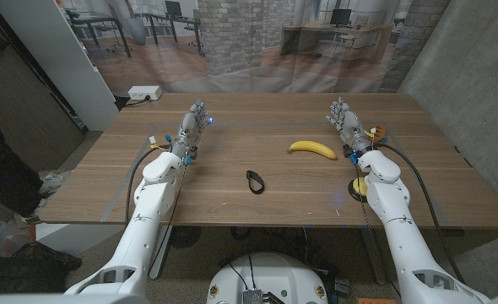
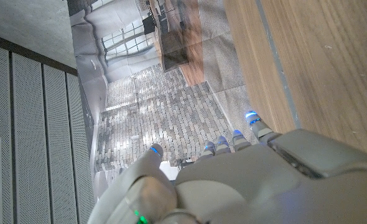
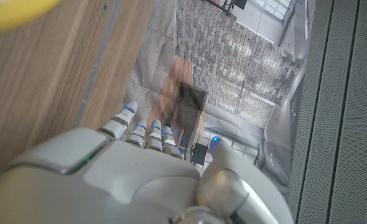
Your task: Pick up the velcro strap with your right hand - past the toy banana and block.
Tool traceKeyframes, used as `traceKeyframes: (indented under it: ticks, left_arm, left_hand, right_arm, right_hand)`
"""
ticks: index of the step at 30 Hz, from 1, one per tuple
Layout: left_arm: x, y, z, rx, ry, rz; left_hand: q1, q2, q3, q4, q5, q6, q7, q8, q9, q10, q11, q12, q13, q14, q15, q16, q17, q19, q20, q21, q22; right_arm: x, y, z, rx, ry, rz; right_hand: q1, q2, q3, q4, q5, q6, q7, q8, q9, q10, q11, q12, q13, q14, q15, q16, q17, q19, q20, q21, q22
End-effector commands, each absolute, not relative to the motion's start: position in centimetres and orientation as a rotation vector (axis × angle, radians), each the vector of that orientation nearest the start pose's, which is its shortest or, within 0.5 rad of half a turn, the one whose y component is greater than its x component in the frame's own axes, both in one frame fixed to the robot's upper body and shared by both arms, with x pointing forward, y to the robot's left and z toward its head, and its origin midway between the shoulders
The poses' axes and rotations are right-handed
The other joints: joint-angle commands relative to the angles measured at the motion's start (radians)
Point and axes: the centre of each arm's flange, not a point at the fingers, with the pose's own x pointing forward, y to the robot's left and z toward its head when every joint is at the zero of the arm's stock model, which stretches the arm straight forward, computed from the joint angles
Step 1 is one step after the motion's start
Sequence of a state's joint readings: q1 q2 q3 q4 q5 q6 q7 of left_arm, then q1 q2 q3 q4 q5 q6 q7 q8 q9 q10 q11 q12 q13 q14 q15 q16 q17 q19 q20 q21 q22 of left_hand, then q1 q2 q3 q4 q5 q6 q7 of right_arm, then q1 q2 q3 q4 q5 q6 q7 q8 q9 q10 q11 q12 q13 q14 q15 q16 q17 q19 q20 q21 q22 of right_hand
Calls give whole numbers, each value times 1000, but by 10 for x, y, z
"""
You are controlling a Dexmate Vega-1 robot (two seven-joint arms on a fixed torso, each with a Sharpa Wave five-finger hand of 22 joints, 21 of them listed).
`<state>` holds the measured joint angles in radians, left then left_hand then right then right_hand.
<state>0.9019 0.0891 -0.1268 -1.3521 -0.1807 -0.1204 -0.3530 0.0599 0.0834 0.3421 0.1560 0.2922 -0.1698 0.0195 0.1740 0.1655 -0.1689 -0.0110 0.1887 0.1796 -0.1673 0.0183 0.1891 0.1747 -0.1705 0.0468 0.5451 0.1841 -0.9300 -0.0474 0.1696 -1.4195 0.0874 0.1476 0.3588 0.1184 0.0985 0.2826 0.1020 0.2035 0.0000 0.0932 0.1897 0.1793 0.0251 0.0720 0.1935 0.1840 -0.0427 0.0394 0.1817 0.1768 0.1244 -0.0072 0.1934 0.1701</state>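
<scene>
A brown wooden table is seen before a brick wall. The black strap is laid near the front middle, left of the banana. The left hand and right hand are held up with fingers spread, and nothing is held.

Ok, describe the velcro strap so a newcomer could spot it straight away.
Start from the wooden table and look at its near middle, between the two white robot arms. There lies a small black velcro strap curled into a flat loop. The yellow toy banana, off towards the right hand, is bright and solid; the strap is dark and thin.
</scene>
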Motion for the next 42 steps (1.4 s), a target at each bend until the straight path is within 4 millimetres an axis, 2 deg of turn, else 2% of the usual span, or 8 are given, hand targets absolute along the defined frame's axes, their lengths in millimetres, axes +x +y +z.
traceKeyframes:
  ticks: [1,19,42]
  left_arm:
    - [648,288,-28,-32,-594,-228]
    - [648,286,-28,-29,-594,-234]
    - [651,280,-25,-25,-597,-242]
  left_hand:
    - [1,46,5,-1,7,-115,3,7,5,-160,1,4,4,-211,0,5,4,-145,2,-2,3]
    - [0,44,3,-1,7,-112,3,7,5,-159,2,5,4,-211,0,5,4,-143,2,-6,4]
    - [0,44,1,-2,8,-110,4,7,5,-159,2,4,4,-211,1,5,4,-141,3,-13,4]
  right_arm:
    - [624,-295,-17,-97,-680,154]
    - [605,-299,-7,-201,-766,104]
    - [584,-304,6,-340,-838,65]
  right_hand:
    - [21,-6,4,-16,7,13,4,7,3,9,8,6,3,4,9,8,-1,11,4,5,2]
    - [77,-22,18,-69,9,63,2,19,3,60,9,17,3,37,5,13,-2,37,0,10,1]
    - [117,-24,31,-106,9,93,5,22,3,90,7,19,3,61,3,15,-2,56,-7,11,1]
